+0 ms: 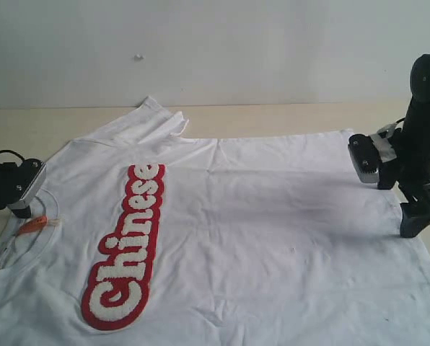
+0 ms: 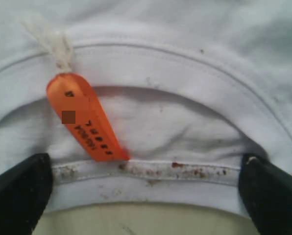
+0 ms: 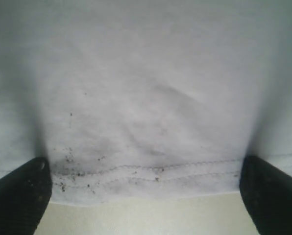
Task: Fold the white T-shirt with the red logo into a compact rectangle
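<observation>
**A:** How does the white T-shirt (image 1: 273, 209) lie?

**B:** It is spread front-up on the table (image 1: 287, 115). Its long axis runs left to right across the exterior view, with the collar (image 2: 151, 58) at lower left and the hem (image 3: 151, 178) at the right edge. The red logo (image 1: 127, 249) runs crosswise to that axis in the left part of the frame.

**A:** And the arms?

**B:** There is one at each end. The left gripper (image 2: 146, 193) is at the collar, just beside the orange tag (image 2: 87, 120). Its jaws are spread wide with the collar's edge between them, pinching nothing. The right gripper (image 3: 146, 193) is at the hem, spread just as wide, with the stitched edge between its jaws.

**A:** Are they touching the cloth?

**B:** I cannot tell.

**A:** So what does the next move turn on?

**B:** In my judgement, each gripper need only close on its own end. Then either end can travel along that left-to-right axis toward the other.
</observation>
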### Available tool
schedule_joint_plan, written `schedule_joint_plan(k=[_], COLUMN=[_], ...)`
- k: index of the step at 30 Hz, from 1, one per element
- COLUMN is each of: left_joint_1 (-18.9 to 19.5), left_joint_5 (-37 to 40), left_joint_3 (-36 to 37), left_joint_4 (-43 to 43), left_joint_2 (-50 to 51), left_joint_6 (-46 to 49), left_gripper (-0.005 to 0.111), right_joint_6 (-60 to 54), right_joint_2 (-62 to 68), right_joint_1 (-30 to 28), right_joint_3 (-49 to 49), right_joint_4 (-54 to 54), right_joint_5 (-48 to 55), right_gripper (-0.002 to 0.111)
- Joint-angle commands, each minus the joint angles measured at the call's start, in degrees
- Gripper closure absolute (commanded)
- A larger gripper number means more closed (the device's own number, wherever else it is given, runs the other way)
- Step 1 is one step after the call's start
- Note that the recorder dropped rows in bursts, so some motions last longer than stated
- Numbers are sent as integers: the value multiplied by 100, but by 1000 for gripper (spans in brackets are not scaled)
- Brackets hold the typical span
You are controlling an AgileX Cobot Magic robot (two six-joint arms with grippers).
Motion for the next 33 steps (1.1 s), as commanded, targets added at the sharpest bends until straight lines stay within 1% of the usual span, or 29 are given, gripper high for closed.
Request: schedule_joint_plan(k=[1, 4, 9, 15, 33], left_joint_1=[-54, -54, -54, -54, -54], left_joint_5=[-126, -126, -126, -126, -126], left_joint_3=[211, 211, 211, 211, 211], left_joint_4=[25, 25, 25, 25, 25], left_joint_2=[459, 459, 459, 459, 459], left_joint_6=[19, 19, 19, 19, 19], left_gripper=[1, 1, 1, 1, 1], right_joint_6=[210, 210, -365, -353, -327], right_joint_2=[188, 188, 188, 202, 205], right_joint_1=[-29, -29, -29, -29, -29], right_joint_3=[66, 66, 66, 66, 66], right_joint_4=[-242, -272, -616, -331, -333], right_joint_5=[168, 156, -67, -70, -70], right_gripper=[3, 3, 3, 3, 3])
